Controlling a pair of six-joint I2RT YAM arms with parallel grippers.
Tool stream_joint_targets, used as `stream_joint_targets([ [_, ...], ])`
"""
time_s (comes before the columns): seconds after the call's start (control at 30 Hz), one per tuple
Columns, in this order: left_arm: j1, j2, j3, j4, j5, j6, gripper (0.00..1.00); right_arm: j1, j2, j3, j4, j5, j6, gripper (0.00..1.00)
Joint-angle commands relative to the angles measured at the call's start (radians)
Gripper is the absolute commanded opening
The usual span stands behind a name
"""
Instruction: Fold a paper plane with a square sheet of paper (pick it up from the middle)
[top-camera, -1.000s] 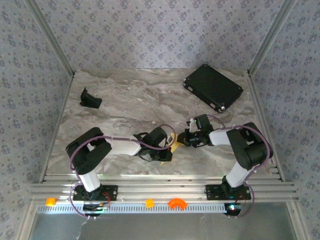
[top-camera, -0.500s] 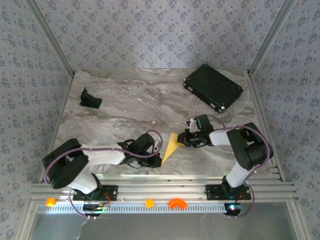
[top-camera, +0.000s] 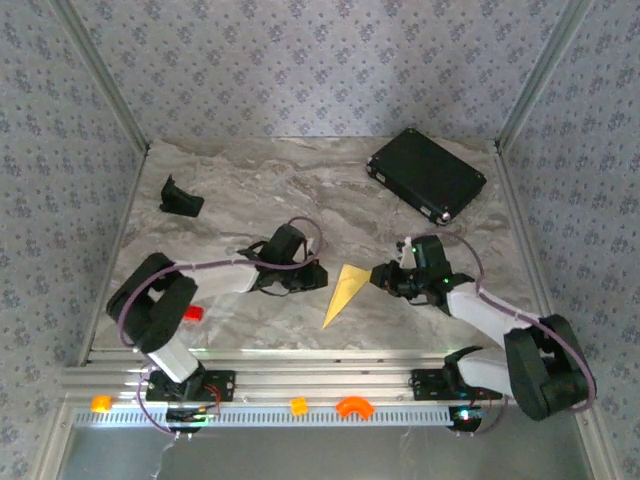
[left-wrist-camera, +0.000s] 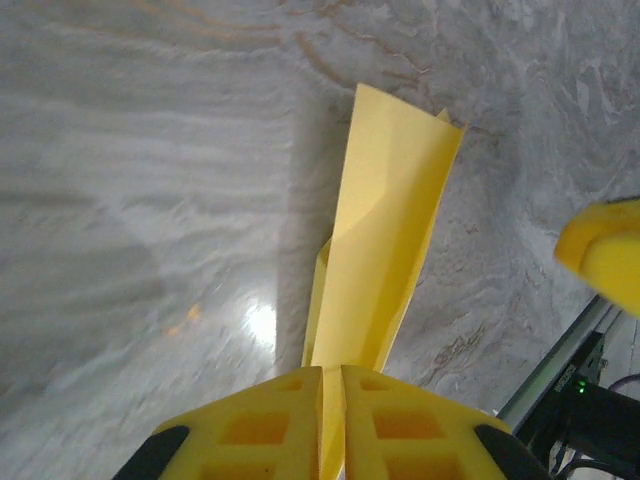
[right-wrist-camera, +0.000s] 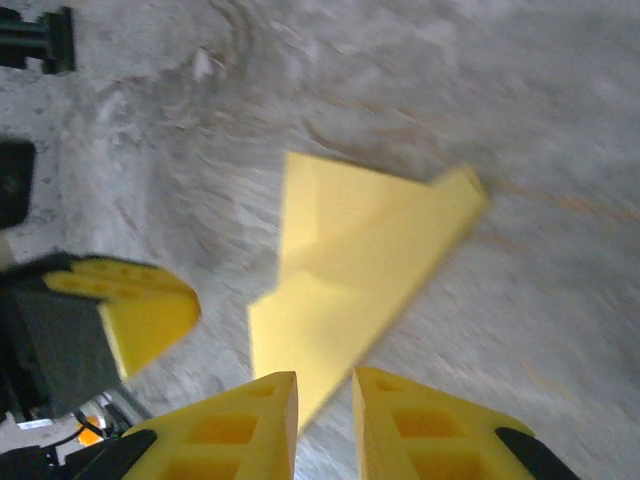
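The square sheet of paper, folded into a slim pale-yellow paper plane (top-camera: 345, 292), lies flat on the marble table between my two grippers, point toward the near edge. My left gripper (top-camera: 320, 280) sits just left of its wide end. In the left wrist view the plane (left-wrist-camera: 385, 230) runs away from my left gripper (left-wrist-camera: 332, 368). Those jaws stand a thin slit apart with yellow showing in it; whether they pinch paper I cannot tell. My right gripper (top-camera: 378, 275) is just right of the plane. In the blurred right wrist view the right gripper (right-wrist-camera: 325, 375) is slightly open over the plane (right-wrist-camera: 350, 270).
A black rectangular case (top-camera: 427, 175) lies at the back right and a small black piece (top-camera: 180, 197) at the back left. A small red block (top-camera: 192, 313) sits by the left arm. Orange plastic pieces (top-camera: 352, 407) rest on the front rail.
The left arm rose a little and edged toward the back on the plane's left. The right gripper drew back off the wide end. Both jaws went from shut to slightly parted. The plane stayed put.
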Motion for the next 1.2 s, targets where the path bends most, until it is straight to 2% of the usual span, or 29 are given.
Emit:
stream_joint_targets([
  [0.0, 0.004, 0.066, 0.069, -0.021, 0.095, 0.052, 0.16, -0.003, -0.068, -0.038, -0.075, 0.024, 0.027, 0.25],
  [0.07, 0.004, 0.096, 0.083, -0.023, 0.107, 0.055, 0.19, -0.005, -0.101, -0.054, -0.084, 0.028, 0.035, 0.26],
  [0.23, 0.003, 0.139, 0.097, -0.023, 0.121, 0.064, 0.19, -0.005, -0.133, -0.075, -0.086, 0.029, 0.045, 0.29],
  [0.5, 0.003, 0.168, 0.101, 0.010, 0.166, 0.064, 0.22, 0.002, -0.091, -0.082, -0.073, 0.003, 0.041, 0.29],
  [0.87, 0.004, 0.203, 0.144, -0.033, 0.203, 0.100, 0.22, 0.041, -0.019, -0.077, -0.027, -0.001, 0.053, 0.29],
  [1.17, 0.003, 0.132, 0.149, -0.118, 0.101, 0.137, 0.26, 0.049, -0.010, -0.073, -0.022, 0.004, 0.053, 0.29],
])
